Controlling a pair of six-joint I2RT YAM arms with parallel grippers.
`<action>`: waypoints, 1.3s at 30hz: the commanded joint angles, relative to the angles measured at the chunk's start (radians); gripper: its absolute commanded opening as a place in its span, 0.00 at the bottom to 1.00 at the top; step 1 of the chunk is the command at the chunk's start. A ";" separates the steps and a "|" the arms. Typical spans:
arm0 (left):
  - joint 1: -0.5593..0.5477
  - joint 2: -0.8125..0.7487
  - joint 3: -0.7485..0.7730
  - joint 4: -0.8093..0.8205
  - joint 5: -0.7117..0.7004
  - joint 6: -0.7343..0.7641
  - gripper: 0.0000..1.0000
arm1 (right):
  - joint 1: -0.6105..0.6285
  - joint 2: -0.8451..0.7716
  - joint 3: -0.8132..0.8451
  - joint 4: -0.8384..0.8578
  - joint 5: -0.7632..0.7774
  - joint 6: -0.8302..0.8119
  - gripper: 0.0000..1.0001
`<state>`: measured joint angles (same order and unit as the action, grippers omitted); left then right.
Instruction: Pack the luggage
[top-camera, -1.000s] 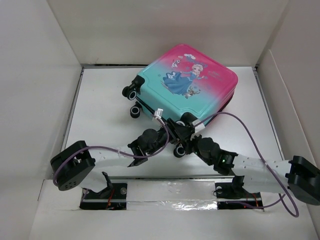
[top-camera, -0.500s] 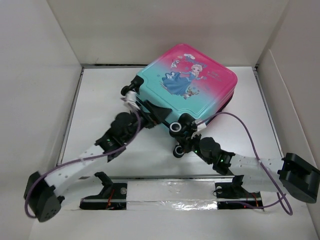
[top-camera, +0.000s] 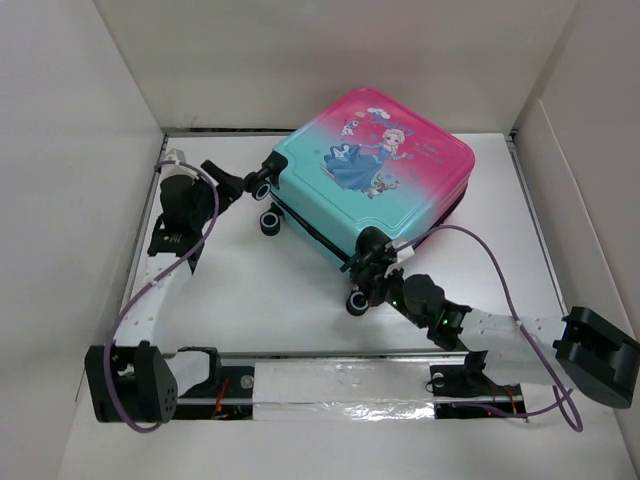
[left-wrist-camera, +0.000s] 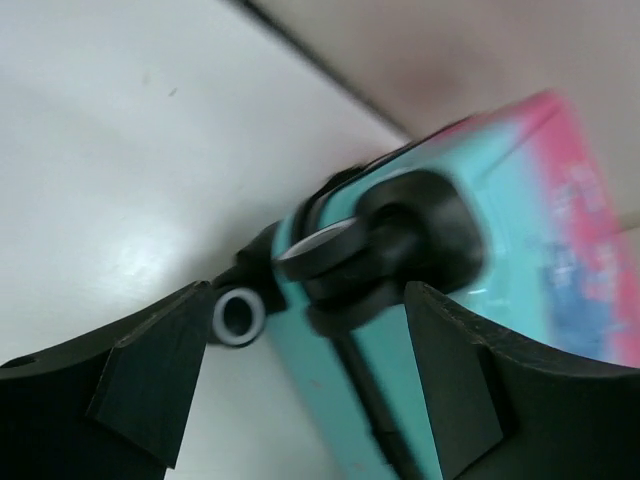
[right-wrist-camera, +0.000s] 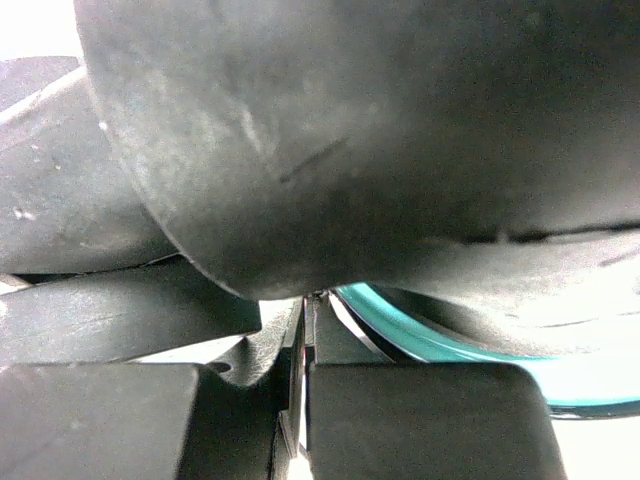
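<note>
The luggage (top-camera: 375, 165) lies flat and closed at the back middle of the white table, princess print up, its wheels toward me. My left gripper (top-camera: 232, 185) is open just left of the back-left wheel (top-camera: 262, 187). In the left wrist view the jaws (left-wrist-camera: 305, 385) stand wide apart with nothing between them, facing the teal shell (left-wrist-camera: 500, 230) and a small wheel (left-wrist-camera: 238, 316). My right gripper (top-camera: 368, 268) is at the luggage's near corner by the front wheels. In the right wrist view it (right-wrist-camera: 303, 400) is shut under a dark wheel (right-wrist-camera: 350, 130). I cannot tell whether it pinches anything.
White enclosure walls stand close on the left (top-camera: 60, 200) and right (top-camera: 590, 180). A silver taped strip (top-camera: 340, 385) runs along the near edge between the arm bases. A purple cable (top-camera: 490, 260) loops over the right arm.
My left arm has swung from the luggage's near side to the far left, its gripper now by the back-left wheel. The right gripper and the luggage have hardly moved.
</note>
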<state>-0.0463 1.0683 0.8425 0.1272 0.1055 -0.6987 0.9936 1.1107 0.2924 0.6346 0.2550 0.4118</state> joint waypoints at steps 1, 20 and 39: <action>0.008 0.041 0.024 -0.087 0.080 0.212 0.74 | -0.001 -0.040 0.019 0.183 -0.057 -0.011 0.00; -0.081 0.306 0.294 -0.173 0.224 0.742 0.92 | -0.102 -0.071 0.002 0.183 -0.207 -0.050 0.00; -0.110 0.486 0.415 -0.236 0.278 0.805 0.69 | -0.135 -0.028 0.011 0.192 -0.275 -0.057 0.00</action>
<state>-0.1509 1.5684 1.2587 -0.1352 0.3485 0.0971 0.8688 1.0859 0.2775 0.6388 0.0185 0.3298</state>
